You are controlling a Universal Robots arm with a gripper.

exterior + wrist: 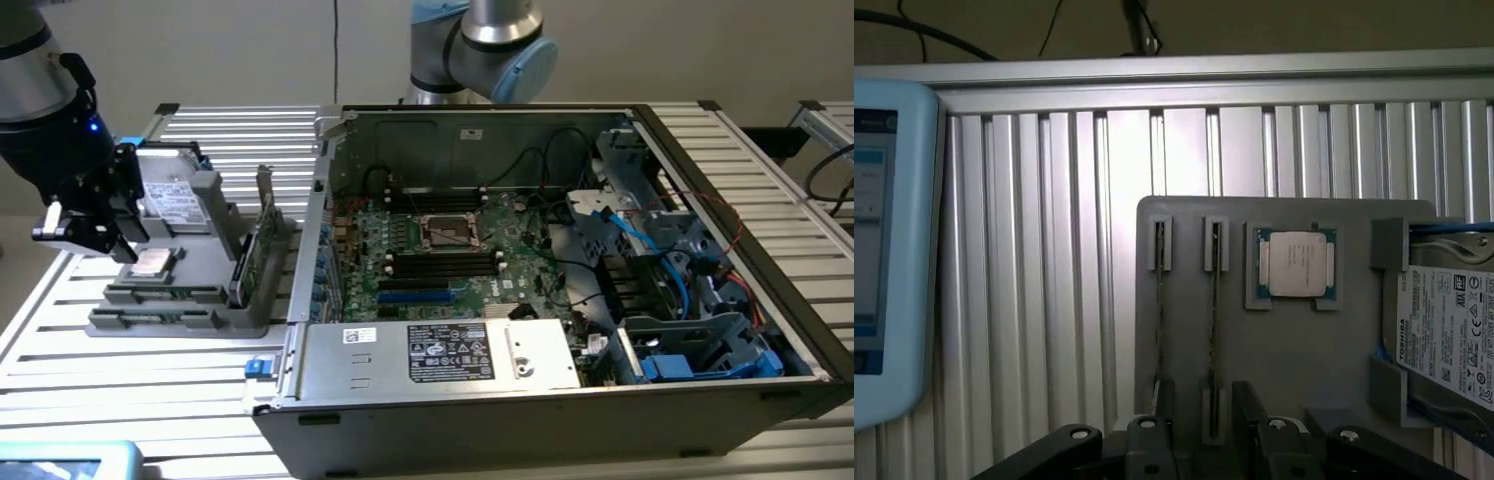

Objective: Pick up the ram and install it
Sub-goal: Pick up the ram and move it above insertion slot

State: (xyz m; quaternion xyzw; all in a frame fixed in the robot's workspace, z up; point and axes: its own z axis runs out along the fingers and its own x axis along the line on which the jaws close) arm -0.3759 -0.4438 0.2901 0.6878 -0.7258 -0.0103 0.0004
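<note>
Two thin ram sticks stand on edge in slots of a grey parts holder. One ram stick runs straight toward my gripper. The second stick lies parallel beside it. My black fingers hang apart above the holder, open, with nothing gripped. In the exterior view my gripper hangs over the left side of the holder. The open computer case holds the motherboard, whose long black memory slots lie beside the processor socket.
On the holder also sit a processor and a hard drive. A larger upright card stands at the holder's case side. A light-blue device lies on the slatted metal table. Cables and drive cages crowd the case's right end.
</note>
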